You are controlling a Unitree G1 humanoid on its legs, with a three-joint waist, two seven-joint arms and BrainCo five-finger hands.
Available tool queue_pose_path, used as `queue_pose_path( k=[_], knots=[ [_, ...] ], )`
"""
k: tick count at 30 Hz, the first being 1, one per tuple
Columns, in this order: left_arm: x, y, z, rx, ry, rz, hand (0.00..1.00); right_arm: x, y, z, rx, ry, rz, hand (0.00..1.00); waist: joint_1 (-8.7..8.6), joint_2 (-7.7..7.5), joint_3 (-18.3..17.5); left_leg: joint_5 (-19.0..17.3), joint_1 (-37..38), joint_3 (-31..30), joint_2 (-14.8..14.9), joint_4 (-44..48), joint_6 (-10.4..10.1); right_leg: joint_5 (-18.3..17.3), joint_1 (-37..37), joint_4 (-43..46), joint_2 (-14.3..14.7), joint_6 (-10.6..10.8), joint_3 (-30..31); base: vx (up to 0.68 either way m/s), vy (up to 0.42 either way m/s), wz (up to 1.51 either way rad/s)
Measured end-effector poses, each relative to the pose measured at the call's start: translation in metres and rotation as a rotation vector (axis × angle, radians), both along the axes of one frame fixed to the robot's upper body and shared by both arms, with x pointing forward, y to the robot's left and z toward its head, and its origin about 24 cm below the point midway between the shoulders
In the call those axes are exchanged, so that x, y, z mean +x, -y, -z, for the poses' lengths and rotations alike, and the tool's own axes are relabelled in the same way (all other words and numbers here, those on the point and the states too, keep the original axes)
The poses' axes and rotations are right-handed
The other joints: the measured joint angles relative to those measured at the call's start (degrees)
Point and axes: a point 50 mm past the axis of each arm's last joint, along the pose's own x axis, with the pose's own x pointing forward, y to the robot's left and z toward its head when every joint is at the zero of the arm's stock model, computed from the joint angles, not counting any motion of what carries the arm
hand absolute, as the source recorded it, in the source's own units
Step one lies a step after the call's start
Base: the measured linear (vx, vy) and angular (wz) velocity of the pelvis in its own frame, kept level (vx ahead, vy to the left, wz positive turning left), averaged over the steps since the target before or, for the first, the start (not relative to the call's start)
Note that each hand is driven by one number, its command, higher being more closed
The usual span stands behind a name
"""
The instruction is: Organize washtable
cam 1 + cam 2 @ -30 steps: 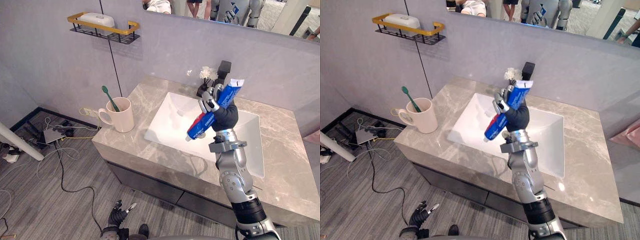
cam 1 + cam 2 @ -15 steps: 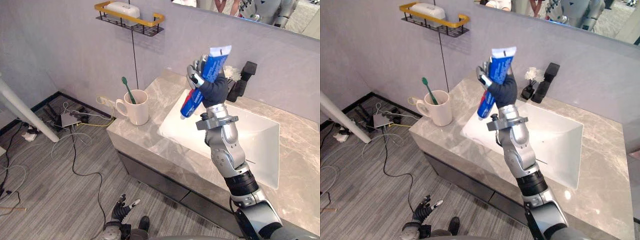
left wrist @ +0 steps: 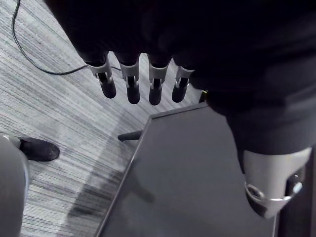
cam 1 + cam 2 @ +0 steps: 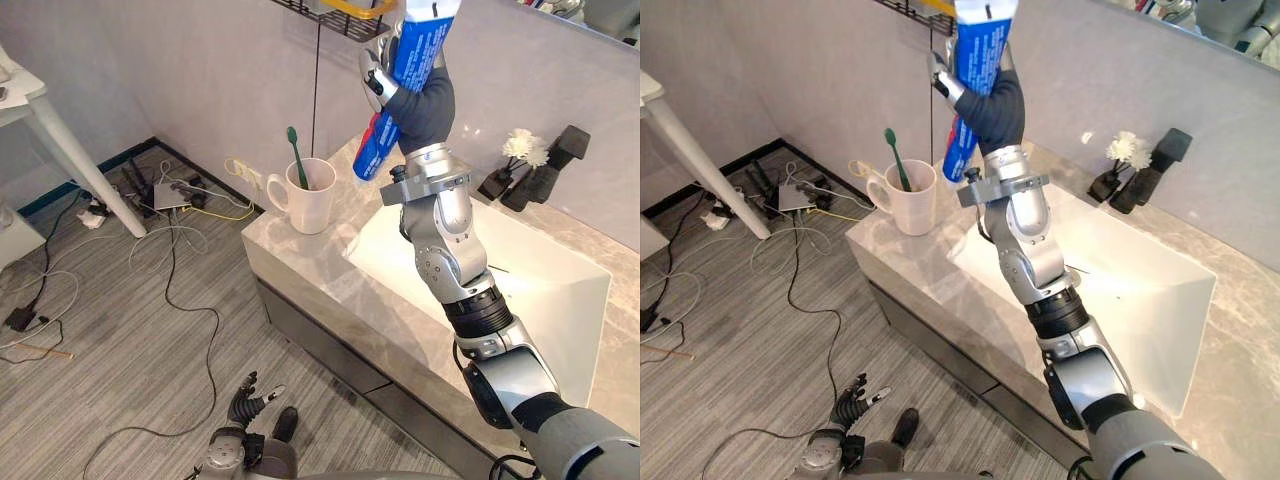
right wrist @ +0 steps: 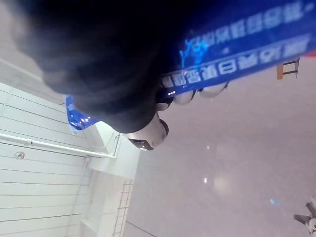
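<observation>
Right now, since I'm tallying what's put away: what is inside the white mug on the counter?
A green toothbrush stands in the mug, head up. The mug's wall hides its lower end and the mug's bottom.

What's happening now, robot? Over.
Right hand shut on toothpaste, held high. Left hand open, down low. Mug on counter, apart from both.

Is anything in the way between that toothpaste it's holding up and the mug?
Nothing visible. The right hand holds the toothpaste tube high, with open air down to the mug on the counter. A green toothbrush already leans inside the mug, taking part of its opening.
</observation>
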Motion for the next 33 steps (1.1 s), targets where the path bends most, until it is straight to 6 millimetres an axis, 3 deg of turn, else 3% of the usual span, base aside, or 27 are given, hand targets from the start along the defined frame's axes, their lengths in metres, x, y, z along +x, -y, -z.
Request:
queue_pose_path(
  k=[4, 14, 33],
  knots=[
    [0.003, 0.001, -0.001, -0.003, 0.009, 0.002, 0.00, 0.003, 0.000, -0.004, 0.017, -0.010, 0.004, 1.00, 1.26, 0.07, 0.4, 0.1, -0.4, -0.7, 0.0, 0.0, -0.1, -0.3, 0.0, 0.0, 0.2, -0.1, -1.1, 0.01, -0.029, 0.13],
    [0.011, 0.003, -0.005, -0.011, 0.039, 0.004, 0.00, 0.016, 0.006, -0.020, 0.085, -0.035, 0.029, 1.00, 1.73, 0.02, 3.1, 0.4, -1.7, -3.2, -0.6, 0.1, -0.4, -1.0, -0.1, 0.2, 0.2, 0.3, -3.5, 0.00, -0.013, 0.14],
    [0.021, 0.008, -0.011, -0.029, 0.075, 0.015, 0.00, 0.030, 0.008, -0.017, 0.082, -0.094, 0.060, 1.00, 2.92, 1.07, 5.8, 0.4, -2.3, -3.1, -0.4, 0.1, -0.4, -2.4, -1.2, 2.2, -0.1, 0.0, -4.2, 0.00, -0.006, 0.01]
  ],
)
